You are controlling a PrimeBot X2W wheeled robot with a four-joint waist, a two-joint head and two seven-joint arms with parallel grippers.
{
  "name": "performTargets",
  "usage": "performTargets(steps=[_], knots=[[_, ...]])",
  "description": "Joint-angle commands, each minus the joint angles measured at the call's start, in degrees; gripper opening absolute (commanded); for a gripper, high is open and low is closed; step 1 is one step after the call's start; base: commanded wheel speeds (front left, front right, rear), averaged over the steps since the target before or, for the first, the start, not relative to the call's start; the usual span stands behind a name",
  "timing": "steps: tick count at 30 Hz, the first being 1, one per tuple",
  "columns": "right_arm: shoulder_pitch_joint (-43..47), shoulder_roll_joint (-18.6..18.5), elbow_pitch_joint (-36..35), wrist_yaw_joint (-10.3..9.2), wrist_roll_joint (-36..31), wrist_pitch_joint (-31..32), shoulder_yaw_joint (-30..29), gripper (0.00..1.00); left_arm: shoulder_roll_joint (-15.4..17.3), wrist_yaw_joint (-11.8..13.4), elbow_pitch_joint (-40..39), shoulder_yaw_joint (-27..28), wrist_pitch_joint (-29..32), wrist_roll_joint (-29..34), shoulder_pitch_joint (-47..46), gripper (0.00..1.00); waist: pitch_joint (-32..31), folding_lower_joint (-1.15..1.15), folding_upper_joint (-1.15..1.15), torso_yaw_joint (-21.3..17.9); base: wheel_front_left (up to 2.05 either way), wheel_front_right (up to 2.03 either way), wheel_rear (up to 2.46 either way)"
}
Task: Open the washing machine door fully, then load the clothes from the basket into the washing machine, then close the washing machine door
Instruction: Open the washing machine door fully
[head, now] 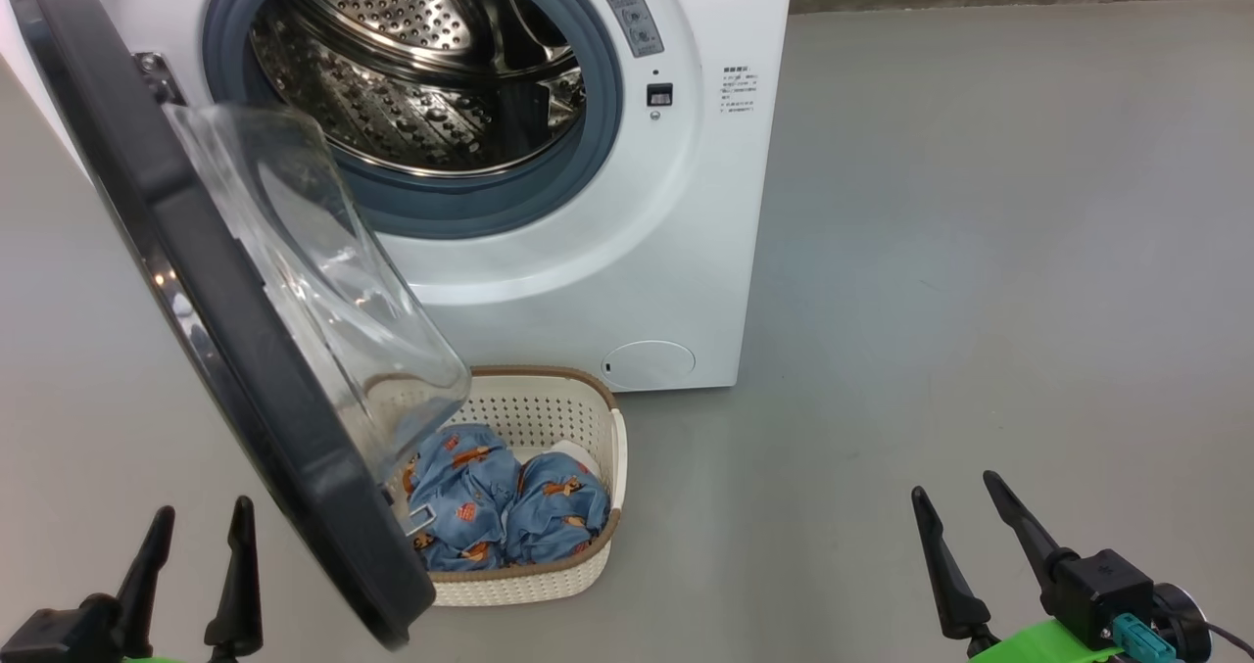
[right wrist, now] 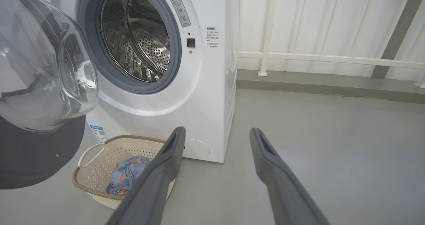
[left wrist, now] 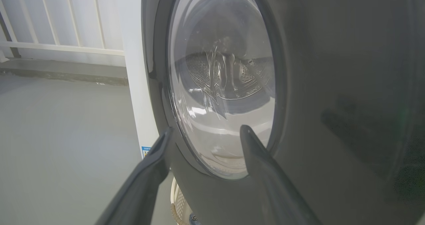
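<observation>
1. Because the clothes (head: 500, 506) are soft, light bundles of fabric, they should crush and drape rather than resist. A pinch into a raised fold on top of a bundle looks the best hold, though loose ends may trail or snag on the rim.
2. They are light blue, printed with small orange-brown figures. The two bundles lie side by side in the basket (head: 549, 413).
3. That basket sits on the floor (head: 931, 252) right in front of the washing machine (head: 627, 281), below its bare steel drum (head: 421, 56).
4. The washing machine door (head: 235, 369) is stiff, with a glossy and probably slippery black rim and a bulging clear bowl. It stands open to the left, its lower edge overhanging the basket's left side.
5. The left end effector (head: 205, 506) and right end effector (head: 953, 484) both have their fingers spread wide and hold nothing.
</observation>
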Motion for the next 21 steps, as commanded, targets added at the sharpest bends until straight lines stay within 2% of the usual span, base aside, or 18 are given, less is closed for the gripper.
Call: performTargets(steps=[1,14,15,16,17,21], knots=[[-0.6,-0.1,-1.2,0.09,-0.6,-0.7,1.2,1.0,1.6,-0.1,-1.1,1.8,-0.4,0.4,-0.9,1.0,0.0,0.0,0.0,0.0,0.0,0.0,0.0],[-0.3,-0.1,-0.3,0.09,-0.2,-0.7,1.1,1.0,1.5,-0.1,-0.9,1.7,-0.4,0.3,-1.2,1.0,0.1,0.0,0.0,0.1,0.0,0.0,0.0],[-0.2,-0.1,-0.4,0.09,-0.1,-0.7,1.1,1.0,1.4,-0.1,-0.9,1.6,-0.4,0.2,-1.1,0.72,0.1,0.0,0.0,0.1,0.0,0.0,0.0],[-0.2,-0.1,-0.4,0.09,0.0,-0.7,1.1,1.0,1.4,-0.1,-0.8,1.5,-0.4,0.1,-1.1,0.27,0.1,0.0,0.0,0.2,0.0,0.0,0.0],[-0.2,-0.1,-0.4,0.09,0.2,-0.7,1.1,1.0,1.5,-0.1,-0.8,1.4,-0.4,0.0,-1.1,0.0,0.1,0.0,0.0,0.2,0.0,0.0,0.0],[-0.1,-0.1,-0.1,0.09,0.5,-0.7,1.2,1.0,1.8,-0.1,-1.9,1.4,-0.4,-0.2,-1.6,0.0,0.2,0.0,0.0,0.4,0.0,0.0,0.0]])
